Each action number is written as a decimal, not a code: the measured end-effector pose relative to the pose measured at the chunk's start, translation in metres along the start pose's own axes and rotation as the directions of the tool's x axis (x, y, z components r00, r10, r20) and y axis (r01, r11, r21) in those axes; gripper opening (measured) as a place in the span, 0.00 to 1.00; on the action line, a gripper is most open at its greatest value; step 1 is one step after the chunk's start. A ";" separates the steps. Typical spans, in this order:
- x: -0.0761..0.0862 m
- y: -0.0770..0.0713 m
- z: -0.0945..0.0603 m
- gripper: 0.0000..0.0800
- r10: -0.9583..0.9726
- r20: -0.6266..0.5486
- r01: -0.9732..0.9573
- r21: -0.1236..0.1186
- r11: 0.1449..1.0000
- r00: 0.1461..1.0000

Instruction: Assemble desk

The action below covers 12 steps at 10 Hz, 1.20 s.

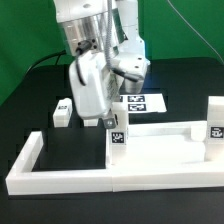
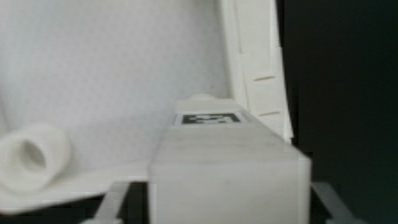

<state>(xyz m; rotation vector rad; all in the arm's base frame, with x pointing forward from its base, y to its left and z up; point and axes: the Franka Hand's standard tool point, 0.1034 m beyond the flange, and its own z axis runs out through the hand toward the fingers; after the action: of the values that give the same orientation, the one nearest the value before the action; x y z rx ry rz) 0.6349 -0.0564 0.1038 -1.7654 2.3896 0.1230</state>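
Four legs show in the exterior view. At that view's far left, the left leg [image 1: 62, 112] lies on the black table [image 1: 70, 150], outside the white border frame [image 1: 60, 180], with another leg close to its right, mostly hidden behind the gripper.

Next to the right, the arm reaches down from above and the gripper [image 1: 106, 122] is clamped on the held leg [image 1: 118, 136]. That leg stands upright with its square tag facing the camera, at the left near corner of the desk top [image 1: 160, 152]. In the wrist view the gripper [image 2: 221, 203] has a grey finger [image 2: 116, 205] on each side of the held leg [image 2: 222, 165], pressed against it, with the tag at the leg's far end. Behind it lies the desk top [image 2: 107, 80], with its raised rim and one round corner hole. Whether the leg touches the top I cannot tell.

Just beyond the gripper, farther back, lies the marker board [image 1: 141, 100], flat on the table.

The desk top itself lies flat in the right half of the frame, against the near bar.

At the exterior view's far right, the right leg [image 1: 213, 126] stands upright by the frame's right bar, tag forward.
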 end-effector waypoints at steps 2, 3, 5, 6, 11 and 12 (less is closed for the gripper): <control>0.001 0.001 0.000 0.37 0.131 0.000 -0.131 0.024 0.991 0.991; 0.001 0.001 0.000 0.45 0.129 0.000 -0.129 0.023 0.991 0.992; 0.001 0.001 0.002 0.63 0.126 -0.001 -0.126 0.021 0.992 0.992; 0.001 0.002 0.002 0.75 0.125 -0.001 -0.125 0.021 0.992 0.992; -0.039 0.001 -0.047 0.81 0.061 0.050 -0.063 0.038 0.997 0.997; -0.038 0.002 -0.044 0.81 0.061 0.048 -0.063 0.034 0.997 0.997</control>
<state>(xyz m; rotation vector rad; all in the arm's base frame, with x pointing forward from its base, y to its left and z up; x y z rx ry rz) 0.6401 -0.0270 0.1537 -1.6556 2.3990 0.1274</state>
